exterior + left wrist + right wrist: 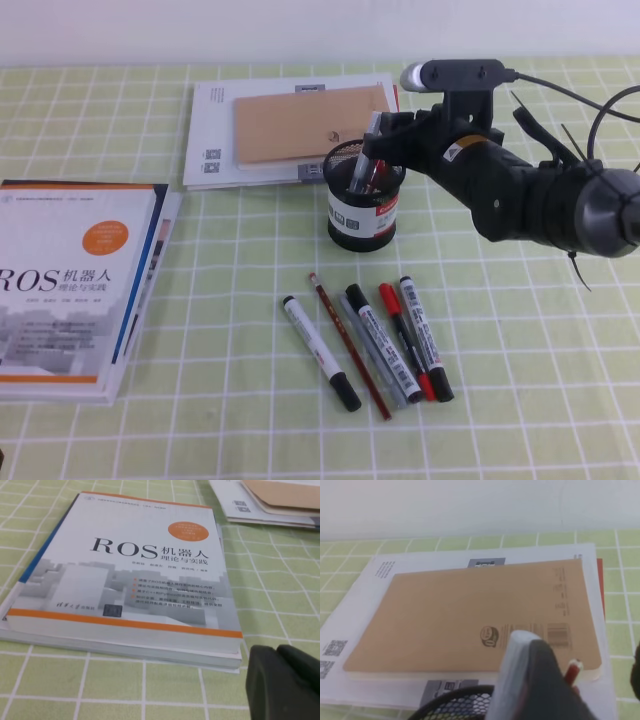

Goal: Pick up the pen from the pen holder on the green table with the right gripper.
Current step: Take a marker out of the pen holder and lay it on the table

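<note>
Right gripper (385, 135) finger fills the wrist view, jaws spread wide over the pen holder (364, 196), grasping nothing. Centre the red pen (573, 670) between them before closing; neighbouring pens crowd it.

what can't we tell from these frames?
- Grip on the pen: in right wrist view a finger covers it; in high view the right gripper blocks the holder mouth.
- Left gripper: cut off by the left wrist frame edge, state unclear.

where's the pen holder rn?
High view: the pen holder stands centre-right on the green table, just in front of the tan notebook, with the right gripper at its rim.
</note>
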